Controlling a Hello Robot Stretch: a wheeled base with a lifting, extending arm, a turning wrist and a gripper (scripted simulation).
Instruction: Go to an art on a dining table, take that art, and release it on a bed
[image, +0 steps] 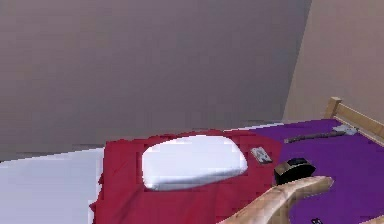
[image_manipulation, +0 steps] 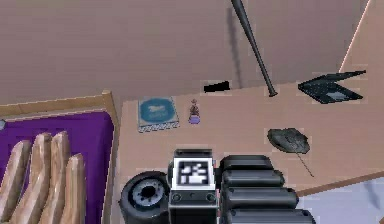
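My jaws sit low beside the purple-covered, wood-framed bed (image_manipulation: 80, 128); their state, and whether they hold anything, I cannot tell.

- White floor shows on the forward view's left and the bed's purple cover (image: 310, 135) on its right, ending at a wooden frame (image: 355, 115).
- A red blanket (image: 125, 165) lies across the middle, with a white pillow (image: 193, 162) flat on top of it.
- On the red blanket lies a small grey thing (image: 260, 155) just beside the pillow; on the purple cover lie a black boxy thing (image: 296, 166) and a flat grey thing (image: 347, 130) near the frame.
- A pale wood-coloured shape (image: 290, 200) shows over the cover; whether it rests there cannot be told.
- Beside the bed, a tan tabletop (image_manipulation: 240, 125) carries a blue book (image_manipulation: 157, 112), a small purple thing (image_manipulation: 195, 116), a small black thing (image_manipulation: 215, 87), an open laptop (image_manipulation: 330, 87) and a dark round lump (image_manipulation: 290, 140) — all apart.
- A dark bat (image_manipulation: 255, 50) stands on it, leaning.
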